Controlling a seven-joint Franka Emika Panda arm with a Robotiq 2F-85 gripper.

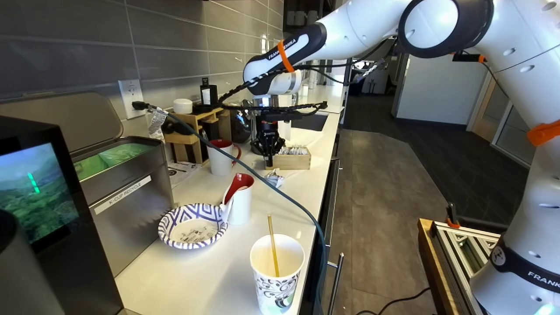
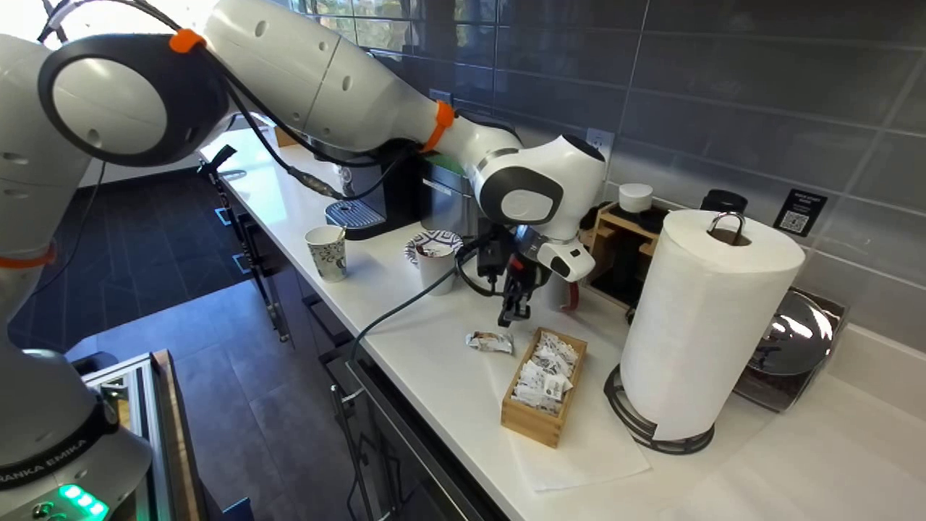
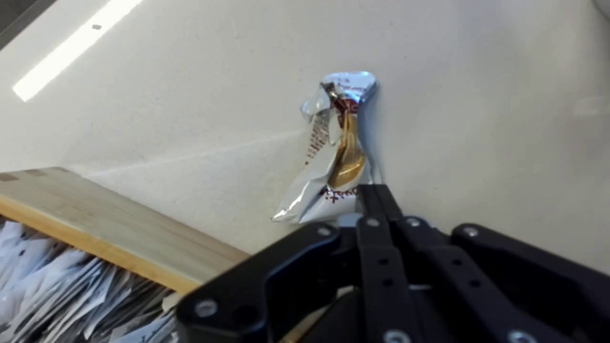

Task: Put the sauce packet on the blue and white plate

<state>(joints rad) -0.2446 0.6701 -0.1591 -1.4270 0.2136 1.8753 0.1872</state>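
Observation:
The sauce packet, a crumpled white foil packet (image 3: 329,157) with gold and dark red print, lies on the counter. It also shows in both exterior views (image 1: 274,179) (image 2: 490,341). My gripper (image 3: 374,188) is shut with nothing between its fingertips. In the wrist view its tips overlap one end of the packet; in both exterior views (image 1: 268,162) (image 2: 514,318) they are above the counter, close to the packet and apart from it. The blue and white plate (image 1: 173,236) sits on the counter by the recycle bin. In an exterior view a white cup partly hides the plate (image 2: 443,236).
A white red-lined mug (image 1: 240,205) stands against the plate's edge. A wooden box (image 2: 532,423) of small packets is beside the sauce packet. Another mug (image 1: 221,159), a paper cup (image 1: 275,280) with a stick, and a paper towel roll (image 2: 702,325) stand around. A cable (image 1: 288,197) hangs across.

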